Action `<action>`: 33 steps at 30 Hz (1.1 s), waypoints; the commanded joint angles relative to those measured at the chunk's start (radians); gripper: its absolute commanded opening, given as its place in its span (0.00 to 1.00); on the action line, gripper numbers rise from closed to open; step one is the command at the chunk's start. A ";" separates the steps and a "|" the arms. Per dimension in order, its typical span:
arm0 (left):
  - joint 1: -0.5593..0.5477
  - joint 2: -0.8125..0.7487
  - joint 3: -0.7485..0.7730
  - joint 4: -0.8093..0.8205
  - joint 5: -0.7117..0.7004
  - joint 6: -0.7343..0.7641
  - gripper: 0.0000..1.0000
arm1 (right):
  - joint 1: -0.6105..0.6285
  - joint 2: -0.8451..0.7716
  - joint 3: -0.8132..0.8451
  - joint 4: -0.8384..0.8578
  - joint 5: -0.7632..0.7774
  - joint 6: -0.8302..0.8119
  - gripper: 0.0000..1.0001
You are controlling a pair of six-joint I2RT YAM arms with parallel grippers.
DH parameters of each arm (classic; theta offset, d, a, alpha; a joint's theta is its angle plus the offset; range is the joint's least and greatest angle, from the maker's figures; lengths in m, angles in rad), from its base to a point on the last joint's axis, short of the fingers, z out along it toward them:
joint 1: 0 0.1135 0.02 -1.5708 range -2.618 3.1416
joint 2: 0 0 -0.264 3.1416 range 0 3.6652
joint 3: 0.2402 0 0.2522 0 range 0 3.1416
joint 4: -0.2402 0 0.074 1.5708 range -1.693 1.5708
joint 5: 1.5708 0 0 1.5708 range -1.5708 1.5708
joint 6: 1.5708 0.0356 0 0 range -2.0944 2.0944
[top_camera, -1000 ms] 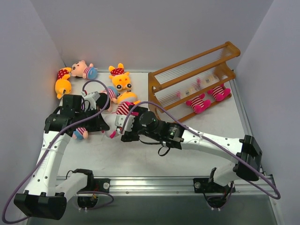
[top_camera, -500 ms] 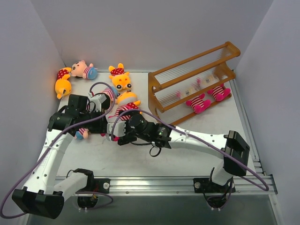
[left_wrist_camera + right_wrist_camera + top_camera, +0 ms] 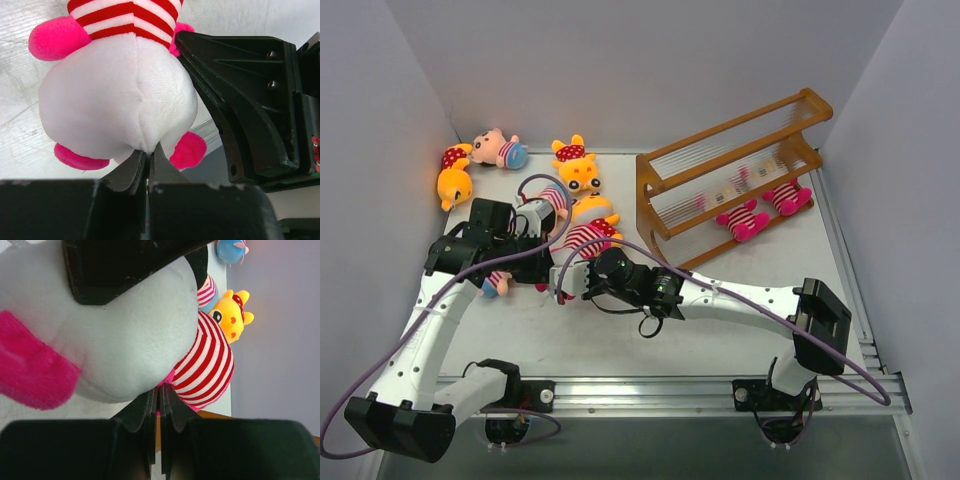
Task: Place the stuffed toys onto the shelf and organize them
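- The left gripper point(image 3: 146, 156) was fully closed. Its tips nipped a small fold of white plush on the underside of the head of the white-headed striped doll point(image 3: 117, 100).
- The right gripper point(image 3: 159, 396) met it from the opposite side, jaws likewise drawn together. Its tips sat in the crease where the doll's white head joined the red-and-white body. Whether any fabric was caught there could not be determined.
- The two grippers stood close against each other with the doll's head lodged between them. The doll was held above the table point(image 3: 620, 350), left of centre, with its striped body pointing away toward the back wall.
- A boy doll point(image 3: 494, 285) lay partly hidden under the left arm, beside the left gripper.
- Just beyond the gripped doll lay a cluster of a pair of yellow bears point(image 3: 582, 178) and a striped-shirt doll point(image 3: 552, 198), packed close together.
- In the far left corner, a third yellow bear point(image 3: 452, 182) lay against a second boy doll point(image 3: 500, 150).
- The shelf point(image 3: 740, 128) stood at the far right, set at an angle and well apart from both grippers. Two magenta-limbed dolls point(image 3: 742, 220) lay side by side on its lowest tier.
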 commanded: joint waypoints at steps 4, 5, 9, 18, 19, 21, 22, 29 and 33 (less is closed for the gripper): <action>-0.011 -0.007 0.065 -0.001 0.009 0.021 0.02 | -0.018 -0.055 -0.026 0.048 0.005 0.061 0.00; -0.011 -0.009 0.065 0.007 0.005 0.019 0.02 | -0.020 -0.064 -0.028 0.044 -0.005 0.072 0.00; -0.010 -0.027 0.064 0.048 -0.035 0.000 0.15 | -0.040 -0.087 -0.019 -0.022 -0.068 0.147 0.00; -0.010 -0.151 0.018 0.246 -0.183 -0.002 0.82 | -0.159 -0.120 0.043 -0.163 -0.363 0.467 0.00; -0.010 -0.171 0.002 0.272 -0.181 0.003 0.84 | -0.167 -0.124 0.046 -0.192 -0.384 0.493 0.00; -0.010 -0.236 -0.051 0.349 -0.164 0.027 0.86 | -0.184 -0.126 0.067 -0.215 -0.434 0.564 0.00; -0.010 -0.257 -0.071 0.375 -0.155 0.038 0.89 | -0.185 -0.123 0.078 -0.229 -0.446 0.581 0.00; -0.013 -0.462 -0.242 0.545 -0.046 0.153 0.92 | -0.236 -0.115 0.153 -0.286 -0.568 0.757 0.00; -0.011 -0.543 -0.301 0.575 -0.026 0.235 0.93 | -0.283 -0.137 0.169 -0.291 -0.623 0.816 0.00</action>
